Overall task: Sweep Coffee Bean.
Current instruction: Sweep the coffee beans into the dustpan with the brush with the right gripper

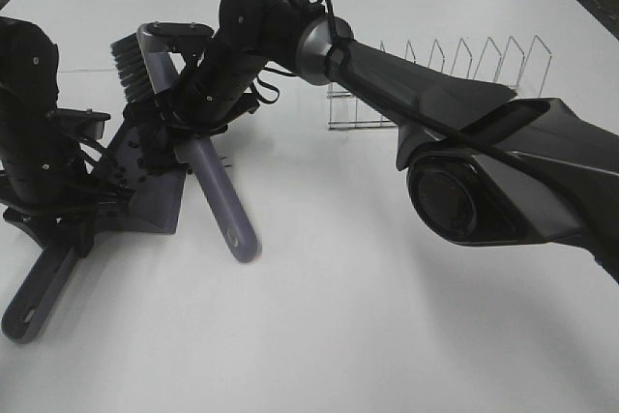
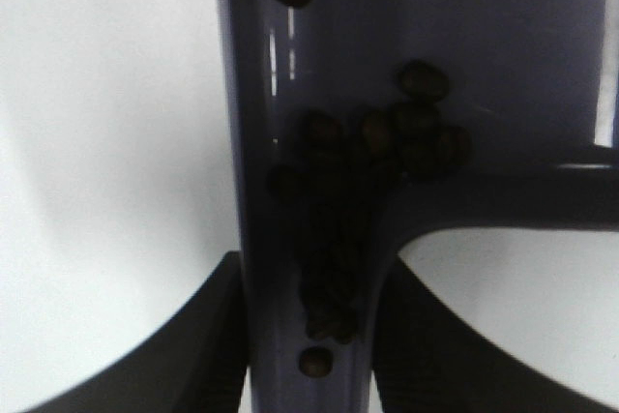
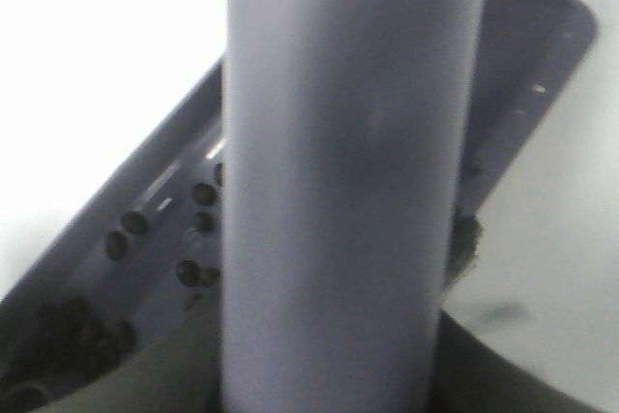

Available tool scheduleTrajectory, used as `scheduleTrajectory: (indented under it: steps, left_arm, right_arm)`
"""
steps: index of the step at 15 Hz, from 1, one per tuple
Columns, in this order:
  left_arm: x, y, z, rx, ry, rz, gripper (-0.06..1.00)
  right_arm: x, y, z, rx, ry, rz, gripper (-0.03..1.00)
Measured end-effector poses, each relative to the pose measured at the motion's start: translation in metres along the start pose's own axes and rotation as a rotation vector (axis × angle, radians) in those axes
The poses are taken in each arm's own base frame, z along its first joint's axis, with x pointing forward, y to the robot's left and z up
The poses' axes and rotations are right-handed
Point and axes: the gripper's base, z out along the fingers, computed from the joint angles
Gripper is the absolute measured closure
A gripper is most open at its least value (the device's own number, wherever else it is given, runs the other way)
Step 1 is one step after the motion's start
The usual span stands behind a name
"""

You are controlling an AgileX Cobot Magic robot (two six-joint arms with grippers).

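Note:
The purple dustpan (image 1: 155, 191) lies on the white table at the left, its handle (image 1: 39, 292) pointing toward the front. My left gripper (image 1: 70, 227) is shut on that handle. In the left wrist view the dustpan (image 2: 464, 36) holds a heap of coffee beans (image 2: 358, 171) between my dark fingers (image 2: 193, 355). My right gripper (image 1: 179, 118) reaches across from the right and is shut on the purple brush handle (image 1: 218, 200). The bristles (image 1: 131, 65) stand at the pan's far end. In the right wrist view the handle (image 3: 348, 181) hides much of the pan (image 3: 522, 94), and several beans (image 3: 160, 239) show in it.
A wire rack (image 1: 435, 84) stands at the back right, behind my right arm (image 1: 464, 132). The white table (image 1: 338, 336) stretches to the front and right. My left arm's wrist shows at the left edge.

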Motion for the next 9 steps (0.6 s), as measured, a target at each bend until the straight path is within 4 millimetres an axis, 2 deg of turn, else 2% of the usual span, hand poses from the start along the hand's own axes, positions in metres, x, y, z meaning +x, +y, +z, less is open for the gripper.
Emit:
scheduleTrajectory:
  steps: [4,7,9]
  left_arm:
    - [0.000,0.000,0.000,0.000,0.000,0.004,0.61]
    - [0.000,0.000,0.000,0.001,-0.004,0.004,0.61]
    - [-0.001,0.000,0.000,0.001,-0.007,0.005,0.61]
  right_arm:
    - [-0.001,0.005,-0.005,-0.030,0.014,-0.035,0.68]
    - [-0.014,0.002,-0.033,0.126,0.004,-0.133,0.68]
    - [-0.020,-0.008,-0.047,0.290,0.002,-0.151,0.68]
